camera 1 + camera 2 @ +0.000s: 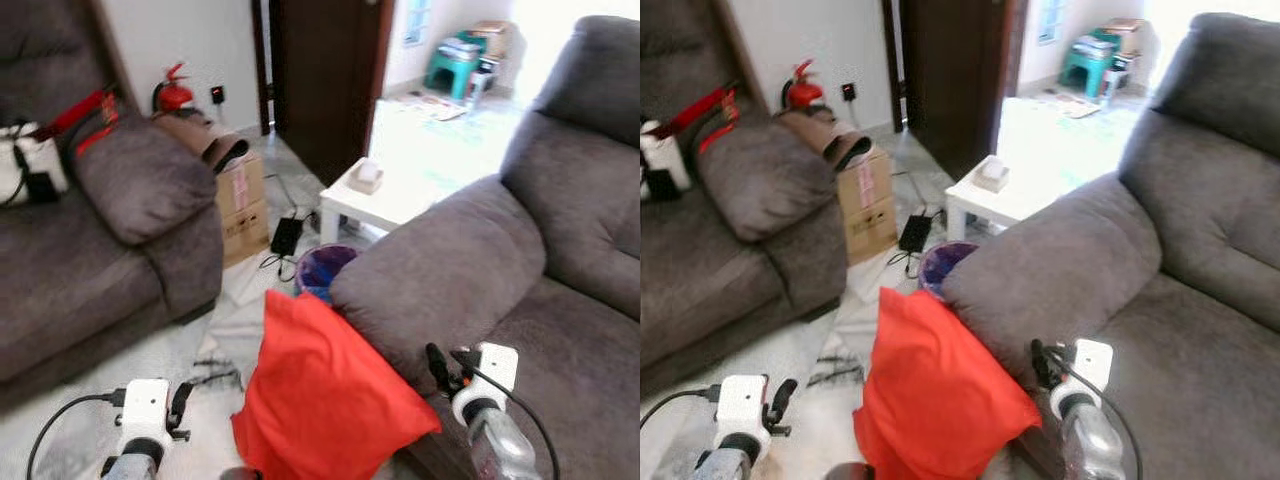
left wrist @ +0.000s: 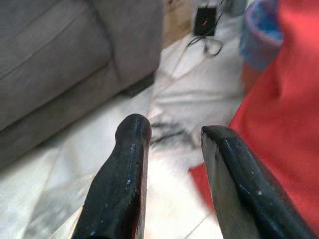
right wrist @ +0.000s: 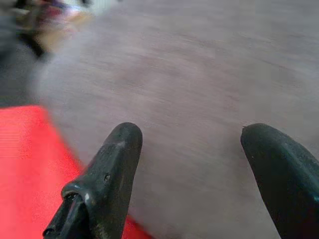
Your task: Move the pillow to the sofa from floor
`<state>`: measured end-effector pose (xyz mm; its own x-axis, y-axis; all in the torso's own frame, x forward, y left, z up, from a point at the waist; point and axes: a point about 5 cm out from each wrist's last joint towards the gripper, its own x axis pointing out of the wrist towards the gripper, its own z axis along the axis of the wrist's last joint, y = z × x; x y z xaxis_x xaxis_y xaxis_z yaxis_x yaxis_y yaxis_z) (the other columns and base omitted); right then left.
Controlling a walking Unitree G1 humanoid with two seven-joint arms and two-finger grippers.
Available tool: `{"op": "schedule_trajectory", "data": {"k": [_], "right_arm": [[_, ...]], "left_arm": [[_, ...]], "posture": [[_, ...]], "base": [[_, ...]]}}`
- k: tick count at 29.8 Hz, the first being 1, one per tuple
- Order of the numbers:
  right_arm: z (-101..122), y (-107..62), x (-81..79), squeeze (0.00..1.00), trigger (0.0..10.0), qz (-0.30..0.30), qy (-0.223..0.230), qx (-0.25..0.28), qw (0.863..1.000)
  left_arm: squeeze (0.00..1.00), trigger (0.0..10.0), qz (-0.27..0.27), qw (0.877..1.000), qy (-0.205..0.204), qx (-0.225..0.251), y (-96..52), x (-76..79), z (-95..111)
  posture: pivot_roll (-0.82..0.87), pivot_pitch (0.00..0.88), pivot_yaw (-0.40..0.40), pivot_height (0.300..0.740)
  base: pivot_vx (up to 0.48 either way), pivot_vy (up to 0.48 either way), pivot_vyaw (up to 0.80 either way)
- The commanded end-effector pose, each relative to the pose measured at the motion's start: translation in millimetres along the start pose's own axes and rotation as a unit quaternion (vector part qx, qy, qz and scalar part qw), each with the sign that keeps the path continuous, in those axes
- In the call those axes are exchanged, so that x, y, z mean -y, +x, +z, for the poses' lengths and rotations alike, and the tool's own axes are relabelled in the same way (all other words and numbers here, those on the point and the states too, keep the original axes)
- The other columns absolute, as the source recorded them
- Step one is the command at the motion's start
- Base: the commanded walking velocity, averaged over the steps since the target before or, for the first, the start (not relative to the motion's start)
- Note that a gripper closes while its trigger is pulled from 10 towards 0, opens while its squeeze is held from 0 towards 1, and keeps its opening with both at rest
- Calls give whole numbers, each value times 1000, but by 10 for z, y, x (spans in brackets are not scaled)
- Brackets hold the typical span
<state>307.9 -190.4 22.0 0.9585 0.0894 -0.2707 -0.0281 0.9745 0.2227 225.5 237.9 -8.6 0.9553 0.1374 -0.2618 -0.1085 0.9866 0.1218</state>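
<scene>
A bright red pillow [image 1: 322, 390] stands on the pale floor, leaning against the armrest of the grey sofa [image 1: 560, 300] on my right. My left gripper [image 1: 181, 404] hovers low over the floor just left of the pillow; its fingers are open and hold nothing, and in the left wrist view the pillow [image 2: 284, 114] lies beside one finger [image 2: 124, 164]. My right gripper [image 1: 448, 365] sits at the sofa's armrest, just above the pillow's right corner. It is open and empty, facing the grey fabric [image 3: 199, 89] with the pillow [image 3: 30, 164] off to one side.
A second grey sofa [image 1: 100, 250] with bags on it stands at the left. Beyond the pillow are a purple bin [image 1: 322, 268], a black charger with cables [image 1: 286, 236], a cardboard box [image 1: 240, 200] and a low white table [image 1: 385, 200]. A fire extinguisher [image 1: 172, 93] stands by the wall.
</scene>
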Motion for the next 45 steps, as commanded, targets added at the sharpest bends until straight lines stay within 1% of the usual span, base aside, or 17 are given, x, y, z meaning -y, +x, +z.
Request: {"op": "schedule_trajectory", "data": {"k": [1, 2, 3, 5, 6, 8, 11, 13, 15, 18, 26, 31, 33, 35, 36, 37, 45], "right_arm": [[30, -41, 124, 1000, 10000, 30, -7, -7, 1000], [55, -50, 143, 1000, 10000, 63, -17, -12, 998], [55, -50, 143, 1000, 10000, 63, -17, -12, 998], [66, -72, 170, 1000, 10000, 104, -40, -28, 993], [66, -72, 170, 1000, 10000, 104, -40, -28, 993], [34, -130, 239, 1000, 10000, 153, -89, -73, 982], [15, -164, 294, 1000, 10000, 167, -130, -99, 972], [-4, -185, 307, 1000, 10000, 183, -142, -115, 966], [-14, -192, 304, 1000, 10000, 191, -141, -120, 964], [-63, -221, 266, 1000, 10000, 221, -147, -129, 955], [-221, -258, 152, 1000, 10000, 238, -127, -142, 952], [-306, -285, 130, 1000, 10000, 232, -132, -155, 951], [-339, -288, 96, 1000, 10000, 236, -120, -160, 951], [-355, -279, 64, 1000, 10000, 235, -128, -161, 950], [-365, -270, 43, 125, 10000, 230, -135, -161, 950], [-380, -259, 12, 0, 10000, 225, -141, -162, 950], [-450, -236, -137, 0, 10000, 231, -137, -168, 949]], "left_arm": [[0, 10000, 1, 1000, -2, -3, -7, 3, -11], [0, 10000, 0, 1000, -3, -3, -18, 2, -20], [0, 10000, 0, 1000, -3, -3, -18, 2, -20], [0, 10000, 1, 1000, -3, -6, -35, -5, -39], [0, 10000, 1, 1000, -3, -6, -35, -5, -39], [0, 10000, 5, 1000, -5, -11, -60, -31, -69], [0, 10000, 7, 1000, -4, -13, -71, -46, -84], [0, 10000, 6, 1000, -3, -16, -76, -52, -92], [0, 10000, 6, 1000, -3, -17, -78, -55, -97], [0, 10000, 2, 1000, 4, -19, -80, -58, -102], [0, 10000, 0, 1000, 6, -20, -63, -56, -94], [0, 10000, 0, 1000, 7, -23, -73, -66, -106], [0, 10000, 0, 1000, 8, -25, -76, -67, -113], [0, 10000, -1, 1000, 8, -25, -77, -68, -113], [0, 10000, -1, 1000, 8, -24, -78, -68, -110], [0, 10000, -1, 1000, 8, -23, -80, -69, -107], [0, 10000, -4, 1000, 10, -23, -89, -75, -108]], "posture": [[216, 24, -14, 602], [214, 25, -17, 602], [214, 25, -17, 602], [212, 24, -20, 602], [212, 24, -20, 602], [208, 19, -25, 602], [206, 13, -24, 602], [206, 10, -23, 602], [205, 9, -23, 602], [202, 7, -22, 602], [207, 25, -21, 602], [204, 29, -20, 602], [207, 31, -20, 602], [214, 35, -22, 602], [216, 36, -22, 602], [218, 38, -19, 602], [231, 44, -15, 602]], "base": [[0, 0, 0], [0, 0, 0], [0, 0, 0], [0, 0, 0], [0, 0, 0], [0, 0, 0], [0, 0, 0], [0, 0, 0], [0, 0, 0], [0, 0, 0], [0, 0, 0], [0, 0, 0], [0, 0, 0], [0, 0, 0], [0, 0, 0], [0, 0, 0], [0, 0, 0]]}}
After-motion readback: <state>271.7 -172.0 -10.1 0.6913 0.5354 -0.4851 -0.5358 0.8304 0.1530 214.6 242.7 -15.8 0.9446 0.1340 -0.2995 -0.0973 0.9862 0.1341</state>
